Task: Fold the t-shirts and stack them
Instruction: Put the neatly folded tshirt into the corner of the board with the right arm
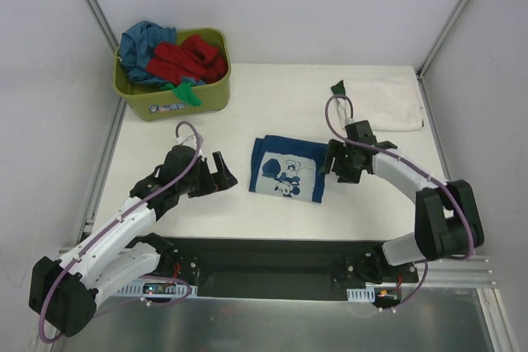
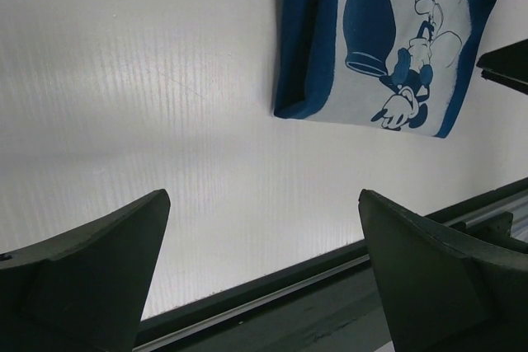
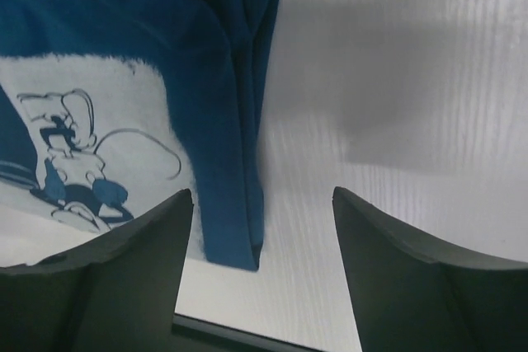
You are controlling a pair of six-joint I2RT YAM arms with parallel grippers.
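Left gripper (image 1: 221, 172) spread wide and empty, at nine o'clock of the folded navy t-shirt (image 1: 289, 171); right gripper (image 1: 334, 162) gaping over its three o'clock edge. Farther off, white t-shirt (image 1: 388, 105) at one o'clock, olive tub (image 1: 177, 106) holding a red t-shirt (image 1: 188, 55) at eleven

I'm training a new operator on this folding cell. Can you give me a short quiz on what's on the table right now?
1. True or false: the folded blue t-shirt lies between the left gripper and the right gripper.
2. Where is the red t-shirt? A) in the green tub B) on the blue t-shirt C) in the right gripper
3. Fill in: both grippers are ___ and hold nothing.
Key: 1 true; 2 A; 3 open.
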